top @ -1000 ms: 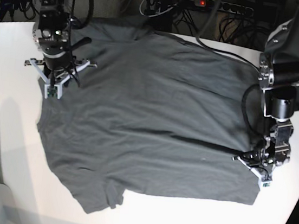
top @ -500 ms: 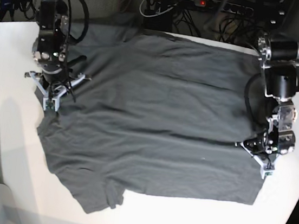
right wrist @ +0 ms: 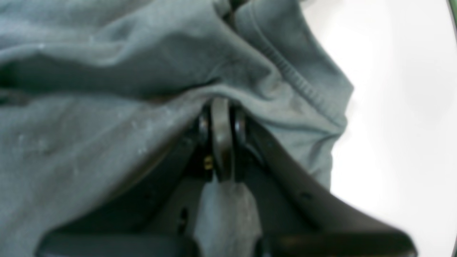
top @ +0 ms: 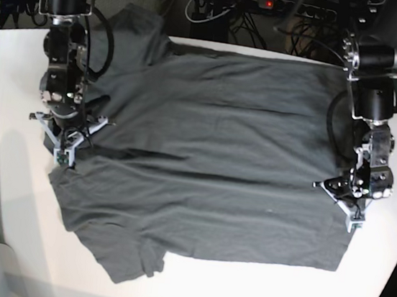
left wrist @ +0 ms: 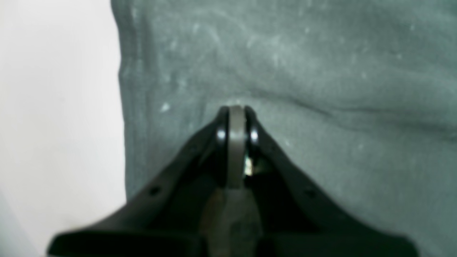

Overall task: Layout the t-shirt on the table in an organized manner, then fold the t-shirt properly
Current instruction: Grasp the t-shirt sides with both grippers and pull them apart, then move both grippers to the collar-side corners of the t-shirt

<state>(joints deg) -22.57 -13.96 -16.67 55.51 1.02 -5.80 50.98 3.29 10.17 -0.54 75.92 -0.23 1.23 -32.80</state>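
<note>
Both grippers, left (top: 351, 213) at frame right and right (top: 61, 152) at frame left, are clamped tight on opposite edges of the soft, wrinkled charcoal shirt (top: 205, 156) spread over the smooth white table (top: 18, 83).

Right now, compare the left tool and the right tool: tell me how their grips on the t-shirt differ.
The left tool sits by a straight side hem of the t-shirt, where the cloth lies nearly flat; the right tool sits by a ribbed edge, where the cloth is bunched into deep folds. In the base view the left tool is on the right side of the table, the right tool on the left. Both are shut on the t-shirt.
</note>
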